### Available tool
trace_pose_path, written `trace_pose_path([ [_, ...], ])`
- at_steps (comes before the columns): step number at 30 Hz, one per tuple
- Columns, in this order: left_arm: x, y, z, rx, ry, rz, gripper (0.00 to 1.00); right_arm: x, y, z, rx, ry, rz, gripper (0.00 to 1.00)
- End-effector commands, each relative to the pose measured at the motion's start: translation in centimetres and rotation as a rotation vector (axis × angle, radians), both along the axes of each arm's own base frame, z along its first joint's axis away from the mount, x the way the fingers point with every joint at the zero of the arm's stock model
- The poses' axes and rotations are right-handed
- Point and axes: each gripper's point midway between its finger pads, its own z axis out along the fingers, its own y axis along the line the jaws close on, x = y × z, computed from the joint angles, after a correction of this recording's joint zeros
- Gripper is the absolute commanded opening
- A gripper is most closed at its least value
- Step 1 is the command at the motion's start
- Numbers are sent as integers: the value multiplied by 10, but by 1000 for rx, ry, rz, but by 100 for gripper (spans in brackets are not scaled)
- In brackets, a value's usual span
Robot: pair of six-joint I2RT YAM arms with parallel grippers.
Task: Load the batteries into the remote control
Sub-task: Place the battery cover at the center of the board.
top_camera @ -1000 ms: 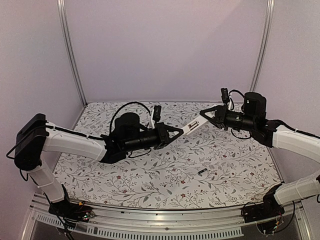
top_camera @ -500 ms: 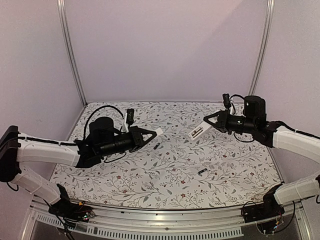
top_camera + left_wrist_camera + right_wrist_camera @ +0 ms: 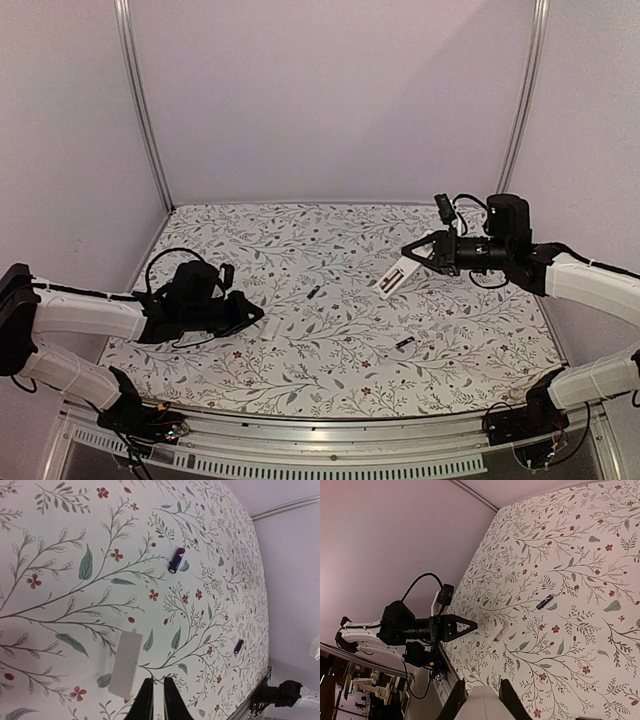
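Note:
My right gripper (image 3: 410,257) is shut on one end of the white remote control (image 3: 392,277) and holds it tilted above the table's right middle. The remote's end also shows between the fingers in the right wrist view (image 3: 482,706). One dark battery (image 3: 314,293) lies at the table's middle and another (image 3: 404,343) lies nearer the front. Both show in the left wrist view, one far (image 3: 175,560) and one at the right (image 3: 238,646). My left gripper (image 3: 255,312) is low at the left, empty, its jaws only slightly apart. The short white cover (image 3: 125,664) lies flat just beside its tips.
The floral table (image 3: 330,375) has white walls behind and at the sides, with metal posts (image 3: 142,110) at the back corners. A metal rail (image 3: 330,425) runs along the front edge. The left arm's cable (image 3: 160,262) loops above its wrist.
My left arm has pulled back to the left and down to the table. The white cover it held is out of its jaws and lies on the table. The right gripper lowered the remote slightly.

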Motion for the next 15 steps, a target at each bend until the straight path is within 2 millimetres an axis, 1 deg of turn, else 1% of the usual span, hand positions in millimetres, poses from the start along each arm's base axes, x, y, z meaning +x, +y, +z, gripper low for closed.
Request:
trace_pose_path([
  [1, -5, 3, -29, 19, 86, -30, 10, -16, 4, 3, 25, -15, 91, 0],
  [5, -2, -3, -39, 23, 117, -45, 10, -20, 3, 2, 23, -14, 96, 0],
  [7, 1, -4, -40, 32, 116, -47, 11, -20, 2, 0, 20, -9, 94, 0],
  [11, 6, -3, -36, 77, 96, -56, 16, -20, 1, -3, 10, 2, 87, 0],
  [15, 9, 1, -31, 142, 83, -73, 26, -21, 0, -6, 0, 7, 86, 0],
])
